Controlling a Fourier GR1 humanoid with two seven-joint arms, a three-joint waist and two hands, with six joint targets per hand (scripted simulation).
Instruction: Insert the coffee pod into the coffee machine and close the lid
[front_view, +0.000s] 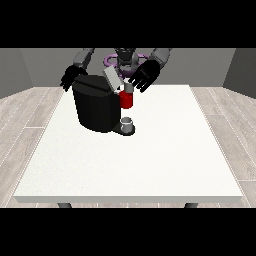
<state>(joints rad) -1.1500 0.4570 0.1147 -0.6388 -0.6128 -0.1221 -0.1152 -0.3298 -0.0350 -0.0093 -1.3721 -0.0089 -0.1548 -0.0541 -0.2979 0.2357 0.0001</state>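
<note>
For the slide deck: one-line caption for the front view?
Hand at the view's right hovers by the raised lid of the black coffee machine on the white table.

Black coffee machine (95, 107), white table (150, 160)

Partly hidden behind the bulky black coffee machine (95, 107): the black hand at the view's left (70, 78); too small to tell: any coffee pod at the machine's red-and-grey brew head (127, 97), beside the raised grey lid (112, 77).
</note>
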